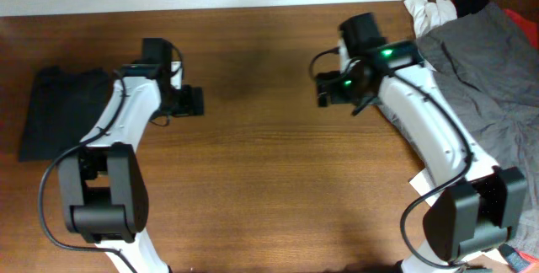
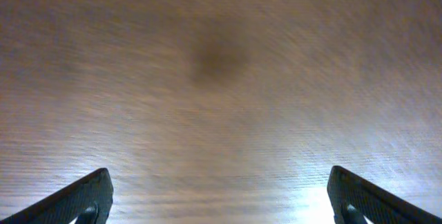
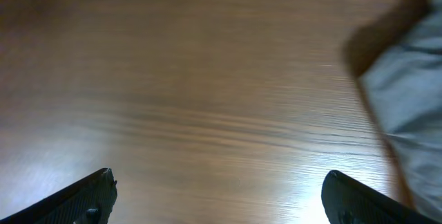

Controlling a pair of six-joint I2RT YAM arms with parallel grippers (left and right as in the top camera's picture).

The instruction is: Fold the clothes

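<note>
The black T-shirt lies in a flat, folded-looking pile at the left end of the surface. To its right, near it, the left gripper is wide open and empty. That arm looks nearer. Much farther right of the shirt, the right gripper is open and empty too.

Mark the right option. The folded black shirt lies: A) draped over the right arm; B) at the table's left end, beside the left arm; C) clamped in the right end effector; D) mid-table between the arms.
B: the black shirt lies folded at the left end of the table, by the left arm; the right end effector is open and empty.
</note>
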